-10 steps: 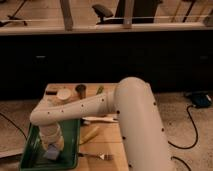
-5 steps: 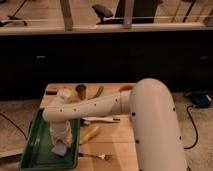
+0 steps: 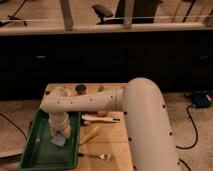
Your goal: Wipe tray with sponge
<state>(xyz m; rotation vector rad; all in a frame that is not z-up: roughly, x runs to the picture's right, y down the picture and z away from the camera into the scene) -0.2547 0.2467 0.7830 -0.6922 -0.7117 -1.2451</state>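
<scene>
Tray: we see the large rectangular dark green plastic tray with a raised rim at the front left of the desk, its long side running away from us.
Sponge: the small pale blue-grey rectangular sponge is held by the tool in the tray, closer to the rim on the view's right and about midway along the tray's length.
Tool: the tool hangs straight down from the wrist into the tray, its lower end right on top of the sponge. It is closed on the sponge, and the two merge where they meet.
Arm: the thick white tubular arm rises at the lower right, bends, and reaches leftwards above the desk to a point over the tray.
Desk: a light wooden desk carries the tray and the loose items.
Yellow item: an elongated yellow banana-like object lies slanted on the desk, just beside the tray's right rim.
Fork: a silver metal fork lies near the desk's front edge, next to the tray's front corner.
Utensil: a long pale utensil lies crosswise under the arm; we cannot tell its kind.
Back of desk: a small dark brown round cup stands there, with a small green item near it.
Floor: a blue box-like object sits at the far right, a black cable trailing from it.
</scene>
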